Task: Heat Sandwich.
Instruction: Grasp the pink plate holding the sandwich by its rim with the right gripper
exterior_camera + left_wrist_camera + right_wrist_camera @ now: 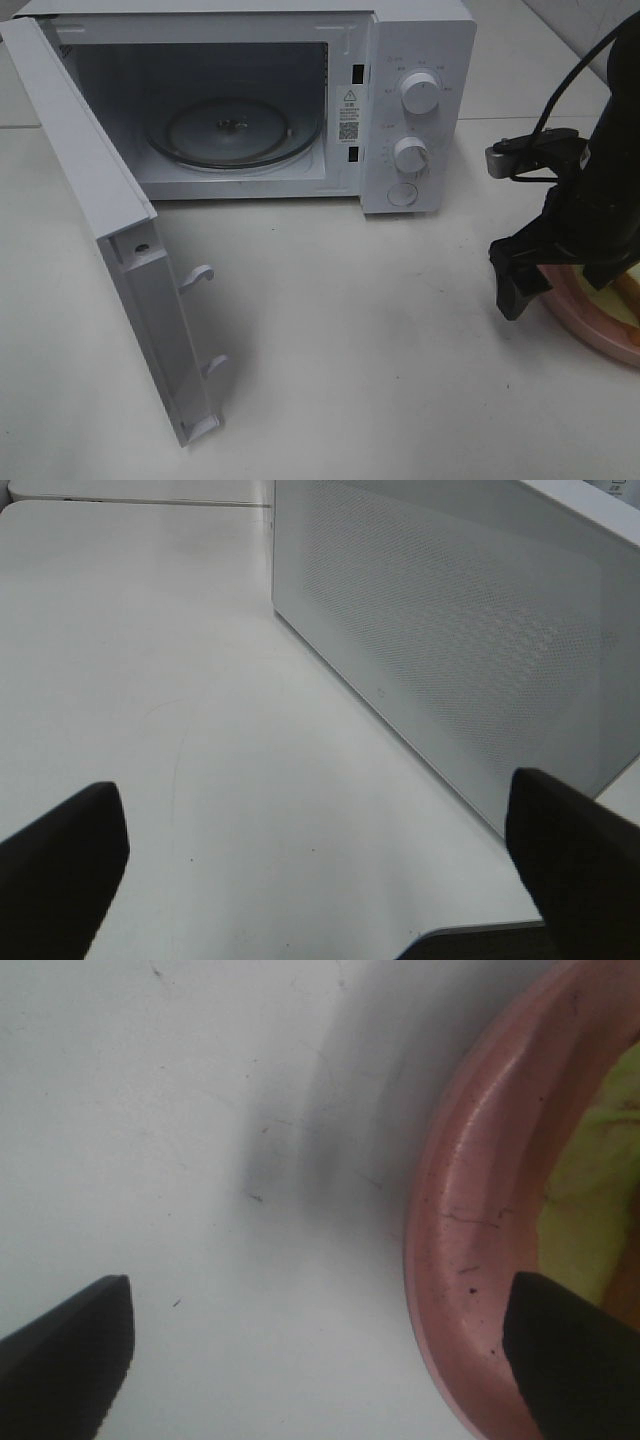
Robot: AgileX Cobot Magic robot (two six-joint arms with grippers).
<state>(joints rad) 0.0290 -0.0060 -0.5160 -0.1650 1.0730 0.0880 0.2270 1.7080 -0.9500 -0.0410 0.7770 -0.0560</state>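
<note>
Sandwich (630, 288) lay on its pink plate (590, 325) at four o'clock on the worktop (350, 330), beneath my right tool (315, 1380), its jaws apart across the plate's rim. Left tool (320, 890) was likewise apart. The bread looked soft, light and crushable, so I judged the stiff rim the better hold.

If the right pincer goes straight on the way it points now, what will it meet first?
Most likely the rim of the pink plate, which sits ahead of the open right pincer; otherwise the table. Depth is unclear.
</note>
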